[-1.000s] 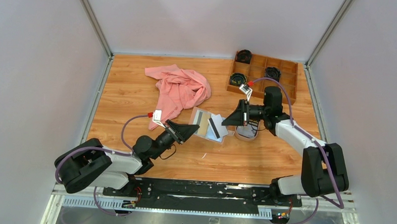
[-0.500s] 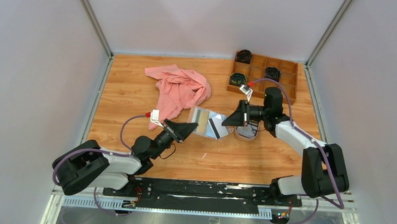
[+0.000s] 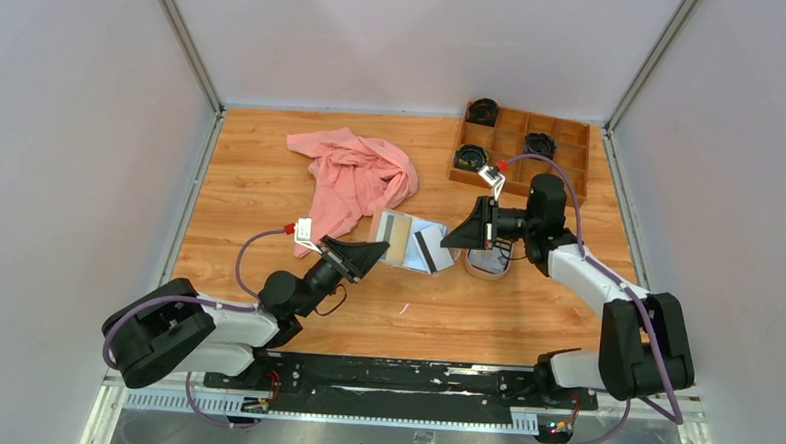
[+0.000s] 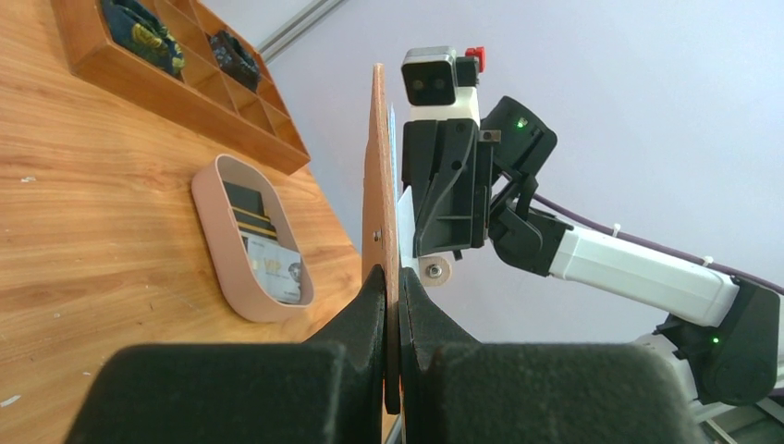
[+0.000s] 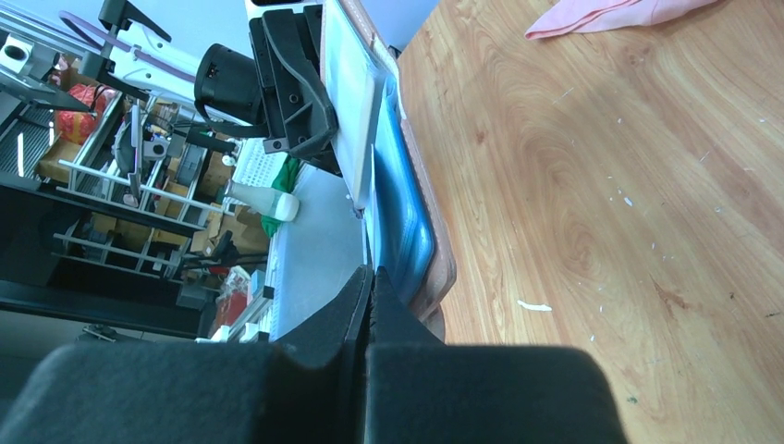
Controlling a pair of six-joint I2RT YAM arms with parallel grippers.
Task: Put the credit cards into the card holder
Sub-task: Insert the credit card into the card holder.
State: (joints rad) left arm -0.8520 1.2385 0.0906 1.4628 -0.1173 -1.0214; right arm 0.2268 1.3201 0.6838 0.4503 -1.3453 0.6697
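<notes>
The tan card holder (image 3: 396,238) hangs open above the table, light blue pockets (image 5: 402,203) facing the right arm. My left gripper (image 3: 382,249) is shut on its edge (image 4: 379,185). My right gripper (image 3: 448,241) is shut on a credit card (image 3: 426,249), whitish (image 5: 356,111) with a dark stripe, pressed against the blue pockets. How deep it sits in a pocket does not show. More credit cards lie in the oval pink tray (image 4: 208,217), among them a black one and a whitish one (image 4: 275,273).
The pink tray (image 3: 489,273) sits on the table under my right wrist. A wooden compartment box (image 3: 557,159) with dark items stands at the back right. A crumpled pink cloth (image 3: 356,175) lies at the back centre.
My left gripper and the card holder have drifted slightly left and away. The right gripper keeps the card against the holder and has barely moved.
</notes>
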